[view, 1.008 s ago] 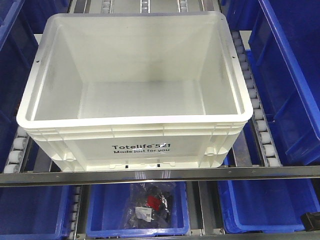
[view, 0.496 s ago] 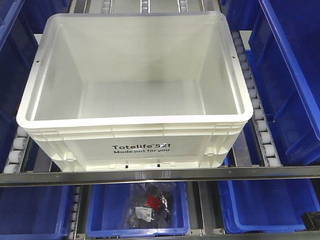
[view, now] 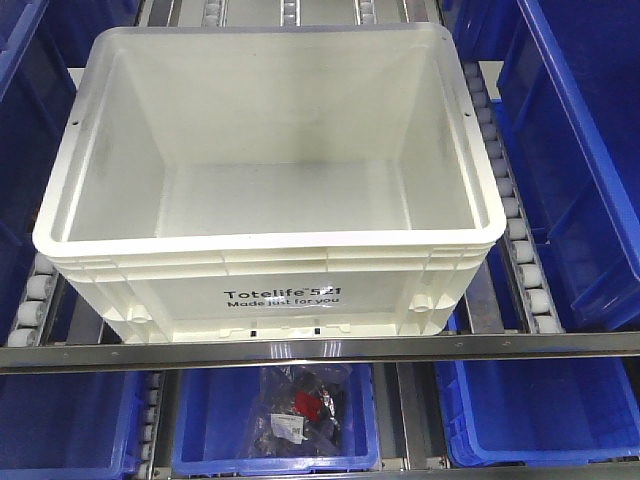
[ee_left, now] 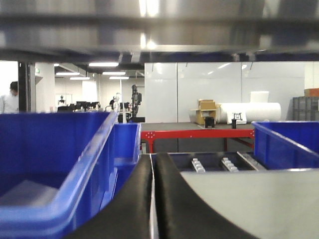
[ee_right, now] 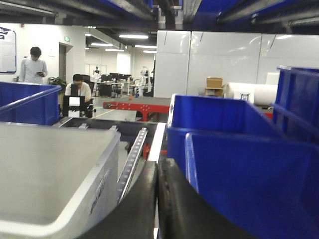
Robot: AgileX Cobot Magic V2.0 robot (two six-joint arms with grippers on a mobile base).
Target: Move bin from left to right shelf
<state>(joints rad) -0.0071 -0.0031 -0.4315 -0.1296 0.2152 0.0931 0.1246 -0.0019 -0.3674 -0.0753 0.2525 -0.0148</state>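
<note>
The left gripper, a pair of black, curved, matte fingers, rises from the bottom edge of its wrist view, jaws pressed together along a thin pale seam, pointing level ahead; the right gripper, likewise black and curved, holds its fingers closed edge to edge.

1. The shelf is a rack of metal roller tracks. A grey front rail runs across its near edge.
2. The white bin stands upright on the rollers and fills most of the lane. Its printed front wall is just behind the rail.
3. Rows of small rollers show along both sides of it, under its left corner and past its right wall.
4. A blue bin on the right and another on the left sit just beside it.
5. Below the rail, a lower level carries three blue bins side by side: left, middle and right.
</note>
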